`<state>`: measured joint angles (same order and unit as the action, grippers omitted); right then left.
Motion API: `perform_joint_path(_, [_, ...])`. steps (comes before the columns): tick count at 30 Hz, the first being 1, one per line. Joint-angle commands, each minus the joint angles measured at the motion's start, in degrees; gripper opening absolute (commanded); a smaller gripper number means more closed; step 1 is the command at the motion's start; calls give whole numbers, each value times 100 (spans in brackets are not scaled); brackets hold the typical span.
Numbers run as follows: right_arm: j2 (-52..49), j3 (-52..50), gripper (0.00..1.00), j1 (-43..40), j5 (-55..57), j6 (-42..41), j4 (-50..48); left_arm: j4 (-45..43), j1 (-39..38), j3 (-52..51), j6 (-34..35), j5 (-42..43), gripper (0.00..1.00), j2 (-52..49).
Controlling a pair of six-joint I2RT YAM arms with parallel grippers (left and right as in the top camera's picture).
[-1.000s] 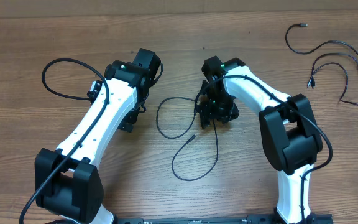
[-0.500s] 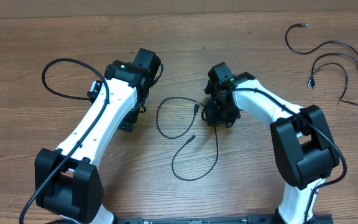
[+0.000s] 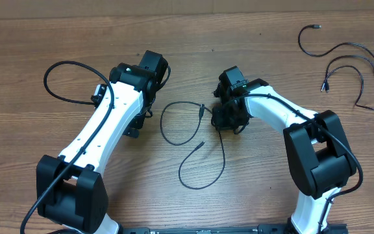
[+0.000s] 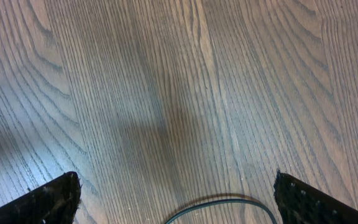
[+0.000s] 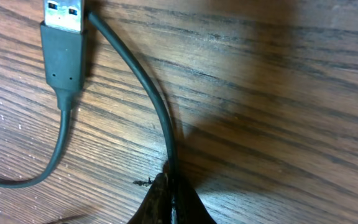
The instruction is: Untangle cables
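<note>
A thin black cable (image 3: 167, 133) lies in a loose loop at the table's middle, its USB plug (image 3: 202, 111) beside my right gripper (image 3: 222, 122). A second curve of cord (image 3: 203, 186) hangs toward the front. In the right wrist view the fingertips (image 5: 169, 182) are shut on a black cord (image 5: 157, 99) that runs past the grey USB plug (image 5: 64, 50). My left gripper (image 3: 141, 120) stands wide open just left of the loop. Its wrist view shows an arc of cord (image 4: 219, 202) low between the spread fingers (image 4: 55, 199), untouched. Two more cables (image 3: 356, 55) lie spread at the far right.
The left arm's own thicker black cable (image 3: 57, 81) loops out over the table at the left. The loose cords at the far right reach the table's right edge, one with a small plug end (image 3: 316, 26) at the back.
My right gripper has swung a little to the right and shut on the cord. The loop has shifted slightly left. The left arm has not moved.
</note>
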<state>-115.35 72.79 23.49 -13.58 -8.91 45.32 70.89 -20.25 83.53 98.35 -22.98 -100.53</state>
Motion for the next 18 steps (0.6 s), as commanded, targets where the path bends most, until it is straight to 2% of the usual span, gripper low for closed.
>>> perform_joint_path(1, [-905, -494, 4, 87, 455, -160, 98, 17, 0, 63, -85, -136, 100, -9])
perform_joint_path(8, [-352, 205, 4, 76, 483, -160, 654, 17, 0, 63, -85, -136, 100, -9])
perform_joint_path(15, [881, 1952, 4, 76, 1104, -157, 1475, 20, -2, 63, -85, -136, 100, -9])
perform_joint_path(18, [1204, 2389, 4, 76, 1102, -157, 1552, 20, -2, 63, -85, -136, 99, -9])
